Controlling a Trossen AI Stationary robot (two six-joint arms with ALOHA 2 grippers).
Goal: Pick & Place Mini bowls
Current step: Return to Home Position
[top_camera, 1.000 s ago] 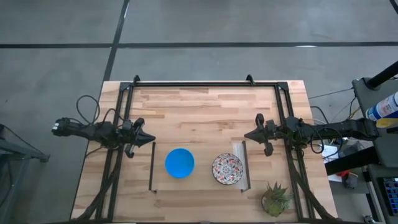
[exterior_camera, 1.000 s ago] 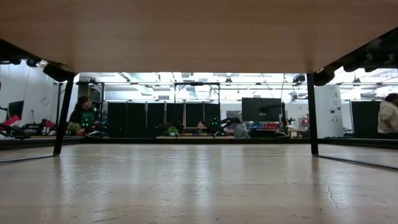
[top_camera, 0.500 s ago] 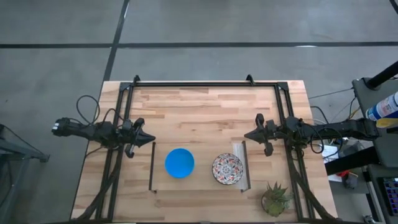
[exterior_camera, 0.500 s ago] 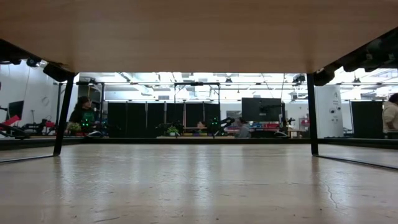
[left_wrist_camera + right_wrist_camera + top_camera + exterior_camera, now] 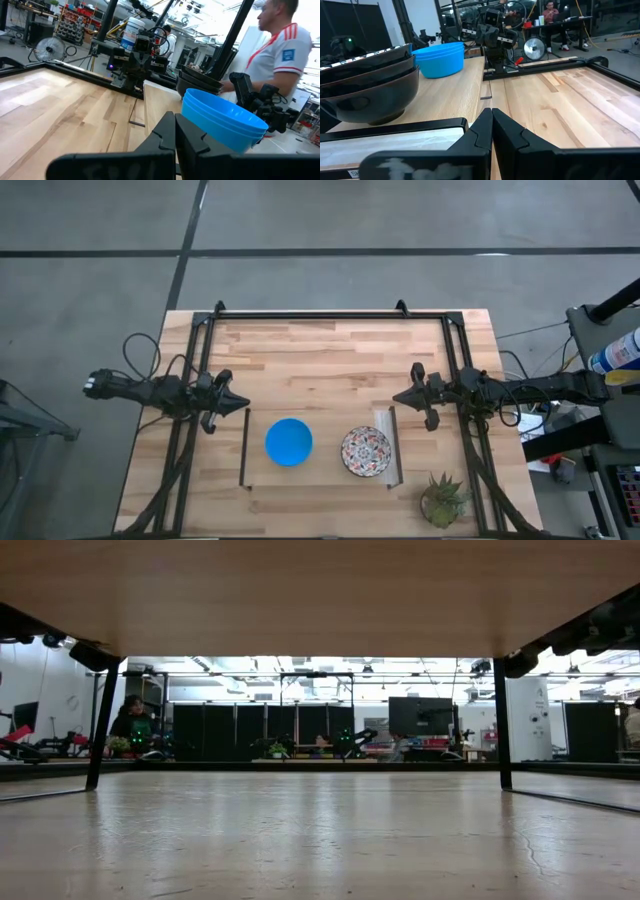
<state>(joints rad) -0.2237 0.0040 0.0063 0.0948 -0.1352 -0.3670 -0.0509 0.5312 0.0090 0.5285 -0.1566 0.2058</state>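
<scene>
Mini bowls show from above as two stacks side by side on the shelf: the blue stack toward its left end, the patterned stack toward its right end. No bowl lies loose on the table. The left gripper hangs just off the shelf's left end and the right gripper just off its right end, both empty and pointing at each other. A plant stands off the shelf's right front corner.

The low view looks under the shelf board. It shows bare table and the room beyond, with no bowl and only the tips of the grippers by the tops of the shelf's legs.

In the left wrist view the fingers are pressed together with nothing between them. The blue stack sits on the shelf just ahead, with the patterned stack, dark on the outside, behind it. A person stands beyond the shelf's far end.

In the right wrist view the fingers are likewise together and empty. Three nested dark-sided bowls stand nearest on the shelf, with the blue stack beyond them.

Going by this, the placing is finished. Both colours are sorted and stacked, so all that can remain is for the arms to settle at rest, and they look parked or nearly so.
</scene>
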